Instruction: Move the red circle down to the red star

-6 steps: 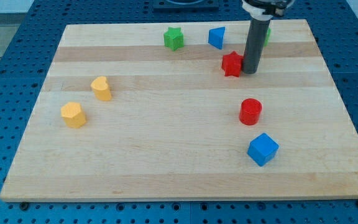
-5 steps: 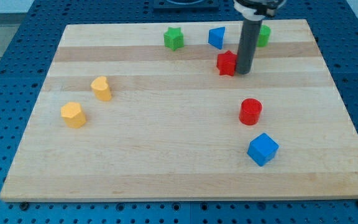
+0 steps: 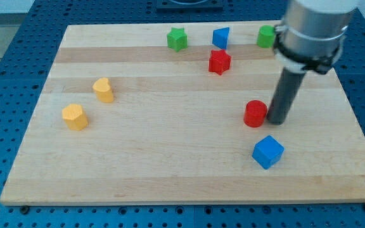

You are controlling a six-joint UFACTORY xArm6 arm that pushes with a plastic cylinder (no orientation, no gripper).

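Camera view: tip (image 3: 277,120) sat just to the view's right of the red circle (image 3: 255,113), touching or nearly so. No fingers on this rig, just a bare rod, so nothing to spread or pinch. Red circle was right of board centre; red star (image 3: 219,62) was well apart from it, toward the view's top and slightly left, below the blue block (image 3: 220,38). Green star (image 3: 177,39) and a green block (image 3: 265,36) sat along the top edge, blue cube (image 3: 268,152) near the circle on its bottom-right, yellow heart (image 3: 103,90) and yellow hexagon (image 3: 75,117) on the left of the board (image 3: 170,171). Risk: from that side a push would likely send the circle left, not toward the star, and an off-centre contact could let it roll off the rod. A swing round below the circle could clip the blue cube.
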